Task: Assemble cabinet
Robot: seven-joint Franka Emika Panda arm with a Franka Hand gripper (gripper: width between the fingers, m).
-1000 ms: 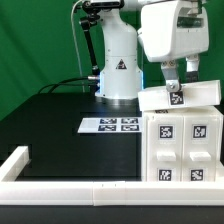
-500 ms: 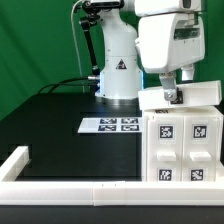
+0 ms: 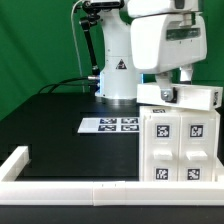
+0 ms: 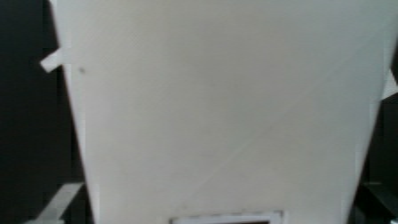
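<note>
Right now the pincer (image 3: 168, 92) sits low over the cabinet (image 3: 180, 140), at the exterior view's right. Fingers seem clamped on a white panel (image 3: 180, 97) that lies tilted across the top of the box body (image 3: 180, 145); exact contact is hard to read, since the panel itself hides the far finger's. Wrist view is nearly filled w/ a plain white surface (image 4: 222, 100), blurred, no detail. Box body stands on the black tabletop (image 3: 60, 120), its front showing several b/w tags. Marker board (image 3: 110, 125) lies flat just beside the body, toward the exterior view's left. White border rail (image 3: 60, 188) runs along the near edge. Robot base (image 3: 117, 65) stands behind, apart from the cabinet.
</note>
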